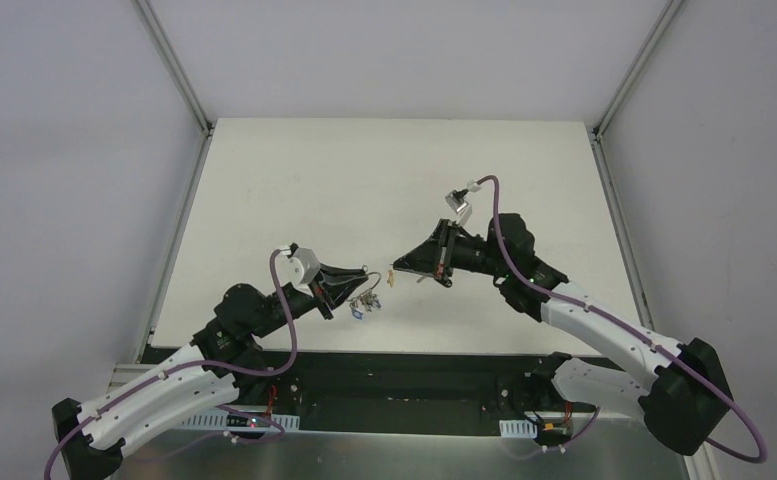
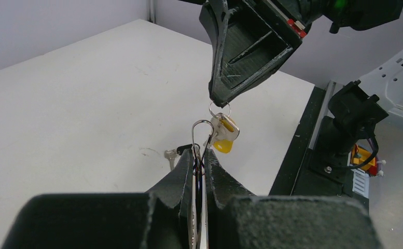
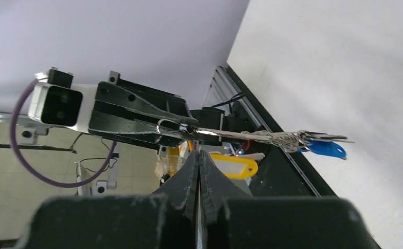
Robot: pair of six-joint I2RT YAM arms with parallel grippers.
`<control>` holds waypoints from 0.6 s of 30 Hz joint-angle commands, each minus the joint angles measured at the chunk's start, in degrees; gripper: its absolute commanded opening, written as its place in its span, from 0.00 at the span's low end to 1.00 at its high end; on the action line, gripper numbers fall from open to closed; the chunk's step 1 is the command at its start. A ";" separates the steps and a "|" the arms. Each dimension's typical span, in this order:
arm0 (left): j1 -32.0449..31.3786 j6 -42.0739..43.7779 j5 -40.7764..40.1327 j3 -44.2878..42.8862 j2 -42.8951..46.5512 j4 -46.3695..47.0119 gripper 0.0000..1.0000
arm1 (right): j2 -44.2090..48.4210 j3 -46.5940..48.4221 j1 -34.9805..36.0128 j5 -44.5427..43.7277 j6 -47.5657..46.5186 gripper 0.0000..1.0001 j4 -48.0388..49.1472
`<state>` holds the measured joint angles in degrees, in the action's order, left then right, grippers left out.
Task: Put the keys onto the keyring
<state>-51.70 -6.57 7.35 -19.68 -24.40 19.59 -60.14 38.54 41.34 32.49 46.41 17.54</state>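
Observation:
My left gripper (image 2: 203, 155) is shut on the keyring (image 2: 202, 129), whose thin wire loop stands up from between the fingertips. Its bunch of silver keys (image 3: 277, 137) and a blue tag (image 3: 323, 149) trail from the left gripper (image 3: 191, 128) in the right wrist view. My right gripper (image 2: 220, 101) is shut just above the loop, holding the yellow-headed key (image 2: 224, 137) by a small ring at its top. That key hangs right beside the loop's upper end. From above, both grippers (image 1: 364, 276) (image 1: 397, 266) meet tip to tip over the table's near middle. A black-headed key (image 2: 181, 152) shows past my left fingertip.
The white table (image 1: 394, 180) stretches behind the grippers. A black strip (image 1: 394, 375) with the arm bases runs along the near edge. The table's right rail lies far to the right of the grippers.

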 commanded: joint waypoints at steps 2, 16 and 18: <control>0.08 0.93 3.28 0.44 -0.21 7.33 0.00 | -3.22 -0.99 0.68 6.61 8.64 0.00 17.71; 0.06 2.26 1.01 3.29 1.41 12.13 0.00 | -7.06 -0.22 4.00 10.71 11.94 0.00 24.62; 0.05 2.41 0.69 3.68 1.82 12.64 0.00 | -7.67 -0.30 4.31 10.71 12.22 0.00 25.07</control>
<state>-51.70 -5.15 8.69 -16.62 -23.81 25.78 -66.96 37.30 44.97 41.45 57.67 37.15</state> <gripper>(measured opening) 0.030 0.004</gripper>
